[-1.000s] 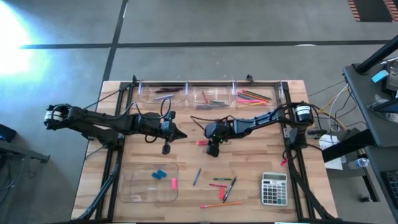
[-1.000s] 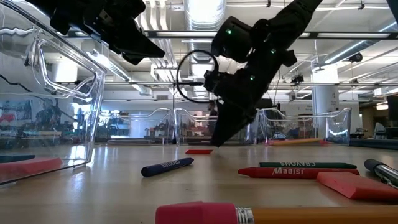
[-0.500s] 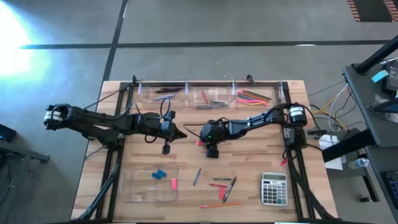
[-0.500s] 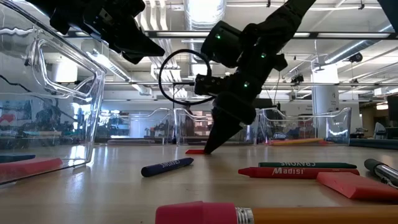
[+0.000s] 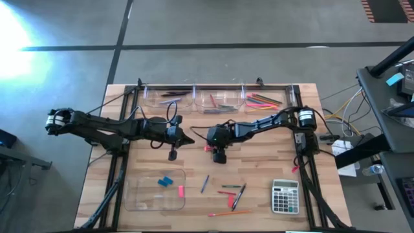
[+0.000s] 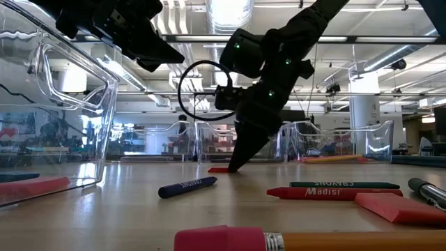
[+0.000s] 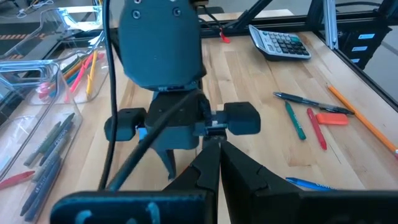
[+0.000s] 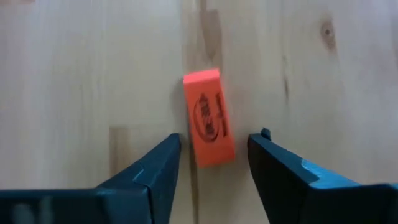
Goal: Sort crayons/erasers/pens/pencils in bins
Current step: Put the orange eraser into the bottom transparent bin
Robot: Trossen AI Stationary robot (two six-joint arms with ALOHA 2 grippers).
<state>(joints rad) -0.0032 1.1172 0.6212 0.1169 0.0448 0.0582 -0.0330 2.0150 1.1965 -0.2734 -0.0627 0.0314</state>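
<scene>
A red eraser [image 8: 209, 118] lies flat on the wooden table near its middle [image 5: 207, 148]. My right gripper [image 8: 214, 152] is open and slants steeply down over it. Its two fingers stand on either side of the eraser's nearer end, with a gap showing on each side. In the low view its fingertips [image 6: 233, 164] are down at the table beside the eraser [image 6: 221, 169]. My left gripper [image 5: 191, 141] is shut and hangs above the table just left of the middle, holding nothing.
Three clear tubs [image 5: 218, 100] with sticks in them line the far edge. A shallow clear tray [image 5: 139, 194] at the near left holds two blue erasers [image 5: 165, 181] and a pink one [image 5: 180, 190]. Crayons, a pen and a pencil [image 5: 229, 194] lie near the front, beside a grey calculator [image 5: 284, 196].
My right gripper has sunk toward the table and shifted a little toward its left edge, rolling at the wrist, until its fingertips stand down beside the red eraser. The eraser has stayed where it was.
</scene>
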